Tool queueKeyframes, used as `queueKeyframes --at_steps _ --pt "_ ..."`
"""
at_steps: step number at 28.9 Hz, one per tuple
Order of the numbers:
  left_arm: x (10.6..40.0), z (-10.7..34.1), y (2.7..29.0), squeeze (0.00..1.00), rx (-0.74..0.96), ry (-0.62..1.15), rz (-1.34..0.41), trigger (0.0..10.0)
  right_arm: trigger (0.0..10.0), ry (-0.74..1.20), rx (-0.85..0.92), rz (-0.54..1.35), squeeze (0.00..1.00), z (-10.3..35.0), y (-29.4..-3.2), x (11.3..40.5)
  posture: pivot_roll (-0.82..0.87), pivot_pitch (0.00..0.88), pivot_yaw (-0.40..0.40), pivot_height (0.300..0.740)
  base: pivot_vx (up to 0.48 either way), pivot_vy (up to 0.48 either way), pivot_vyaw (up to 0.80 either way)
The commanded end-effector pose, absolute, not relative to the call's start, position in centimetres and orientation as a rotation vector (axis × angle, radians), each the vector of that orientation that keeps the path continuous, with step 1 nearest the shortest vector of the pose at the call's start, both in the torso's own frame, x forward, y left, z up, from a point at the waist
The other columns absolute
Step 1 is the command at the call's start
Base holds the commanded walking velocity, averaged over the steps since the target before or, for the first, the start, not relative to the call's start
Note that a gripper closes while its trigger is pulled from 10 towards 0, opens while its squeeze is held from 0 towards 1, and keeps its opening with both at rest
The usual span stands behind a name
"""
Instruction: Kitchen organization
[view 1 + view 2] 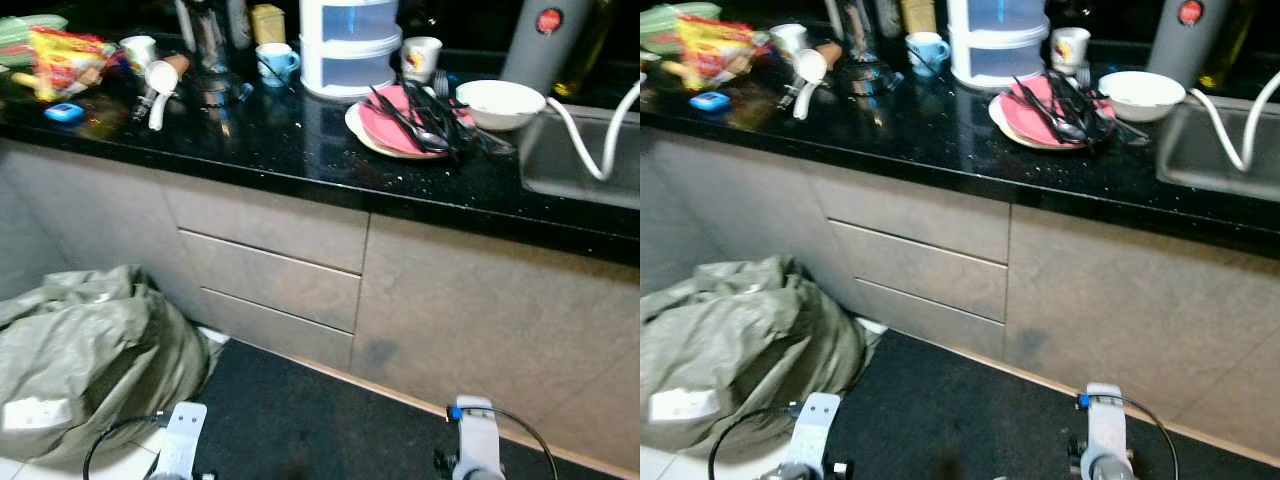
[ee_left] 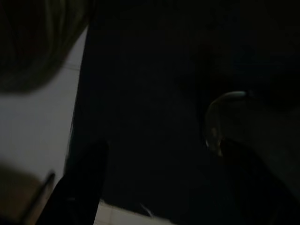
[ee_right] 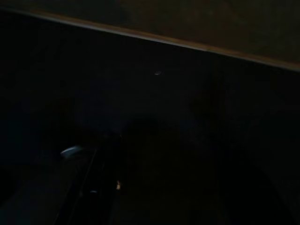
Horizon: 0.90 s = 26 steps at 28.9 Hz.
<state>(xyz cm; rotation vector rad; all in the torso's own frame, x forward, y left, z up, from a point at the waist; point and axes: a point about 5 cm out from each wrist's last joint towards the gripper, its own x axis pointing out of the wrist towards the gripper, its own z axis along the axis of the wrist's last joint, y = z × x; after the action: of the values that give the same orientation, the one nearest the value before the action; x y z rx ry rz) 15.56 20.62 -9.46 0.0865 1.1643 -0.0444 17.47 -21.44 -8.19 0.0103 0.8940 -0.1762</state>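
Evidently little is done yet. The black counter (image 1: 300, 150) is cluttered: a pink plate (image 1: 400, 122) stacked on a paler one carries a tangle of black utensils (image 1: 425, 118), a white bowl (image 1: 500, 102) sits just beside it at the lip of the sink (image 1: 580, 165), and a white hose (image 1: 590, 140) drapes into the basin. Behind the plate stands a white drawer unit (image 1: 350, 45), with a blue mug (image 1: 277, 62) to its left and a printed mug (image 1: 420, 55) to its right. Further left: an overturned white cup (image 1: 160, 80), a yellow-red snack packet (image 1: 65, 58), a small blue object (image 1: 63, 112). Crumbs speckle the surface.

Both arms hang low before the cabinet drawers (image 1: 270, 270), over a dark mat (image 1: 330, 420). The left gripper (image 2: 159, 187), seen in its dim wrist view, has its fingers spread wide with nothing between them. Right arm (image 1: 475, 440) idle; the state of its pincer I cannot tell (wrist view too dark). A grey-green bag (image 1: 90, 350) is slumped on the floor at left.

Judgement: sorting of dishes, cutlery and packets all remains.
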Motion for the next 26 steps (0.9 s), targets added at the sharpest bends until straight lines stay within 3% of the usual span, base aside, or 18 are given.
queueKeyframes --at_steps 1,14,26 --pt "16.09 -9.22 20.74 0.00 0.104 1.150 -0.054 10.0 10.0 0.906 0.022 -0.187 0.00 -8.42 -21.43 16.98 -0.02 0.000 0.066 0.740 0.349 0.000 -0.78" --pt "16.21 -9.19 20.62 0.00 0.112 1.151 -0.065 10.0 10.0 0.899 0.023 -0.192 0.00 -8.34 -21.56 17.08 -0.03 0.000 0.063 0.740 0.343 0.000 -0.73" --pt "16.26 -9.20 20.56 0.00 0.123 1.153 -0.060 10.0 10.0 0.900 0.005 -0.188 0.00 -8.27 -21.75 17.16 -0.03 0.000 0.064 0.740 0.056 0.000 0.00"
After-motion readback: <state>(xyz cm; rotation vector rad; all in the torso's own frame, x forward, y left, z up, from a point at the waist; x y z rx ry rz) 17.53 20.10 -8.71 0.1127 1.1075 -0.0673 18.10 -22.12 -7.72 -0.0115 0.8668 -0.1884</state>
